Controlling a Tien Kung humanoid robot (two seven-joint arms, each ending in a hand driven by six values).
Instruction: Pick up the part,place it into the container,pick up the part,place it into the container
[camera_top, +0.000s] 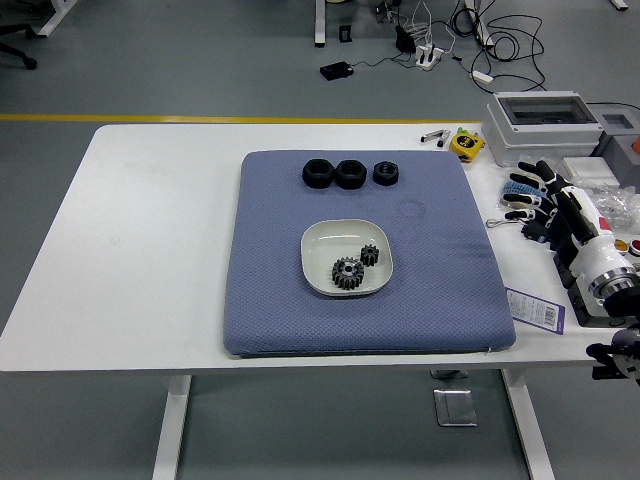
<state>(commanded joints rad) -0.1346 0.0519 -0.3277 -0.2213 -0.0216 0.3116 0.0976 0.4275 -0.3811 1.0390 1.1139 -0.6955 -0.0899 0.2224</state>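
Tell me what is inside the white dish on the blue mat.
The white dish holds two dark gears: a larger gear toward its front and a smaller gear just behind and right of it. The dish floor beneath them is covered, so nothing there can be seen.

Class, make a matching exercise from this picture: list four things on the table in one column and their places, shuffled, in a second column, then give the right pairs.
Things:
1. two gears
2. three black rings
3. yellow tape measure
4. right hand

Places:
A. on the bare table past the mat's far right corner
B. in the white dish
C. over the table's right edge, fingers spread
D. in a row at the far edge of the blue mat

Pairs: 1-B, 2-D, 3-A, 4-C
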